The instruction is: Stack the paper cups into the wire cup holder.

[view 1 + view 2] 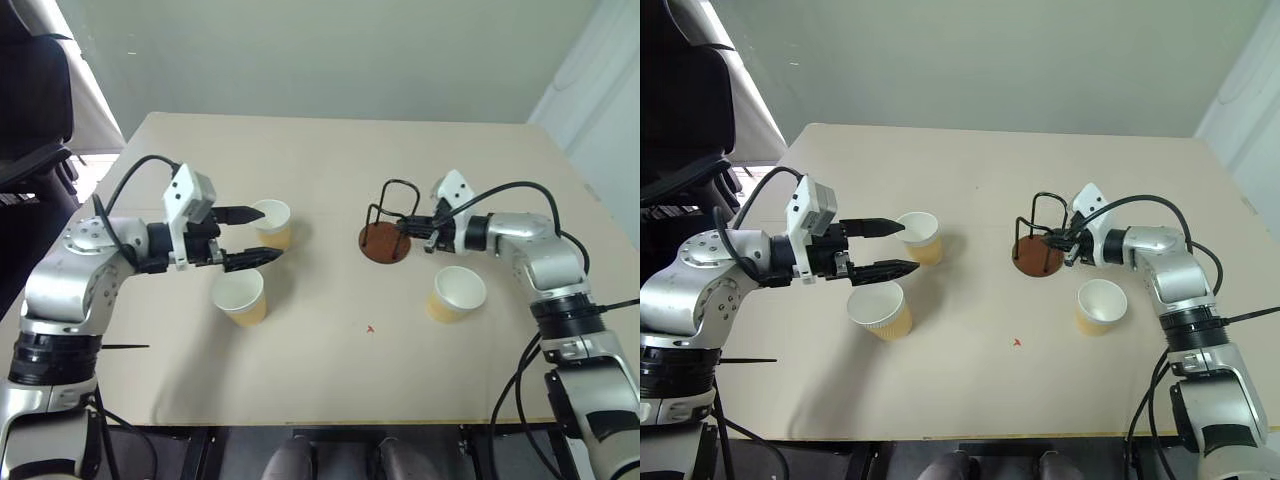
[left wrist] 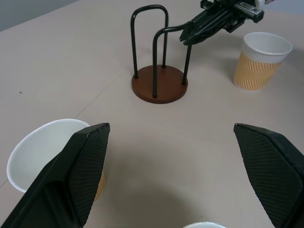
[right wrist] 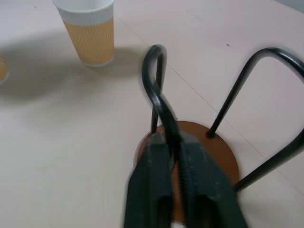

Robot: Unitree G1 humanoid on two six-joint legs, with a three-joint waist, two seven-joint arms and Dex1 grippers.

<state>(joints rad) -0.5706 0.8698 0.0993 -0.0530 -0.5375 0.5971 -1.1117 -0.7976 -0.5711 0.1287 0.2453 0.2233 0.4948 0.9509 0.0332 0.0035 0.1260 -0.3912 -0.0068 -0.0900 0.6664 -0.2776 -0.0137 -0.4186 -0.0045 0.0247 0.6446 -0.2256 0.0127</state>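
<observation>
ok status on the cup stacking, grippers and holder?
Left gripper open beside two paper cups. Right gripper shut on a wire loop of the wire cup holder. Holder empty, third cup upright near right arm. Nothing blocking.

I see three tan paper cups (image 1: 272, 222) standing upright, mouths up, two close together on my left and one apart at the right, while the wire cup holder (image 1: 386, 238), black loops on a reddish-brown disc, stands empty between them on the tabletop (image 1: 330, 160).

A beige table (image 1: 330, 160) stands before a pale wall (image 1: 330, 55) — black chair (image 1: 35, 110) beside it.
</observation>
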